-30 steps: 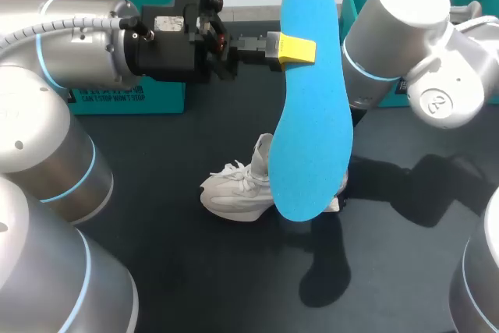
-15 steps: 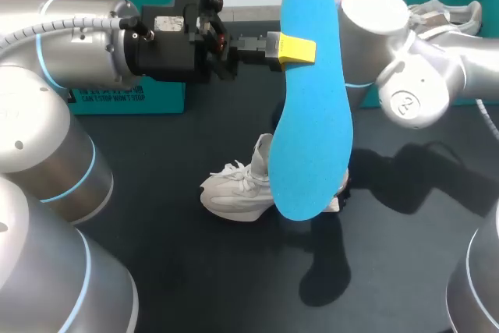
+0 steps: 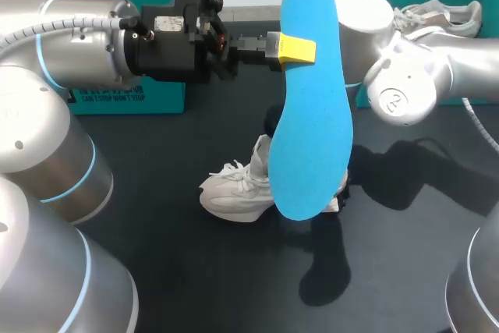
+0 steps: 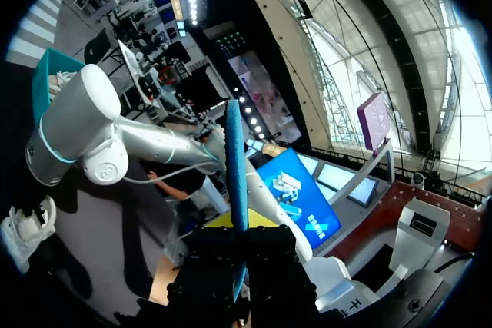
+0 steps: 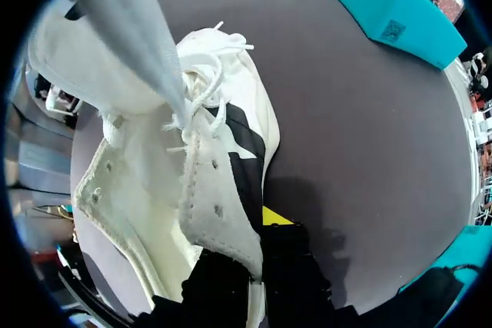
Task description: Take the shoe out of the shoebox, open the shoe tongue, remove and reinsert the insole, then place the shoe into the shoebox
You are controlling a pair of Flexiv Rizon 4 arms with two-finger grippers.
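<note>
- White lace-up fabric sneaker (image 3: 234,191) (image 5: 223,144): stood on the dark counter (image 3: 195,271) near its middle, toe toward the left arm's side. Its heel end was hidden behind the insole in the head view. Laces loose, opening spread wide, a black patch on its side.
- Right end effector (image 5: 254,263): clamped on the sneaker's upper edge at the opening, the edge passing between its two fingers, the yellow-tipped one against the outer wall. It was hidden behind the insole in the head view.
- Bright blue foam insole (image 3: 312,99) (image 4: 236,167): hung in the air above the sneaker, well clear of the counter. Its broad face was turned to the head camera, and it showed edge-on in the left wrist view.
- Left end effector (image 3: 292,50) (image 4: 240,243): pressed together on the insole's long edge, nearer its far end, one finger on each face.
- Left arm (image 3: 78,44): reached across from the left side to the insole.
- Right arm (image 3: 405,76): bent over from the right, its elbow just beside the insole.
- Teal cardboard shoebox (image 3: 366,5): sat at the counter's far right, behind the right arm, with a second white shoe (image 3: 437,13) lying in it.
- Second teal box (image 3: 132,99) (image 5: 392,13): sat at the far left, under the left arm's wrist.
</note>
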